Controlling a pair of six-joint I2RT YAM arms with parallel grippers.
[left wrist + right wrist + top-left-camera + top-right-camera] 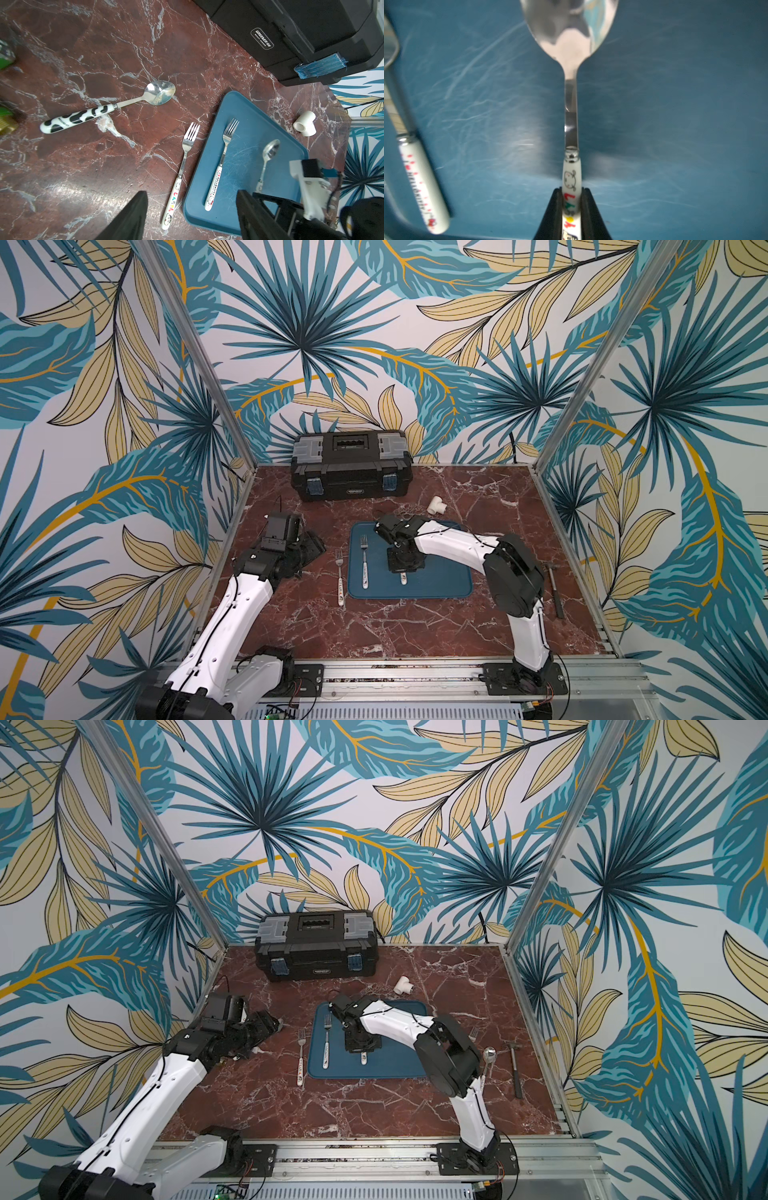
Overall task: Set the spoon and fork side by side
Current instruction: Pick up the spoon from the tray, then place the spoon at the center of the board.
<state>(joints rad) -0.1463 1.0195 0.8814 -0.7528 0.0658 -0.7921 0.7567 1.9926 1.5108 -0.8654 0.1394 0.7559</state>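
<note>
Your right gripper (571, 192) is clamped tight on the white cartoon-printed handle of a small steel spoon (571, 116), over the middle of the scuffed blue rectangular plastic tray (436, 585). The pictures do not settle whether the spoon rests on the tray or hangs just above it.

A steel fork with a white Hello Kitty handle (213, 187) lies flat on the same tray, toward its left-arm side. It is near the spoon but apart from it. Its tines point to the tray's far edge, as does the spoon's bowl. Your left gripper (311, 546) hangs off the tray on that same side, jaws spread wide, holding nothing.

The step in hand looks like setting the spoon next to this fork. Keep the spoon parallel to the fork with the handle ends level, and close the gap without nudging the fork. Lower until the handle lies flat on the tray before you let go, since a rounded glazed handle may roll.

A 2nd fork with a white lettered handle (173, 199) lies on the red marble desk (374, 626), just beside the tray's left edge. Steer clear of it.
</note>
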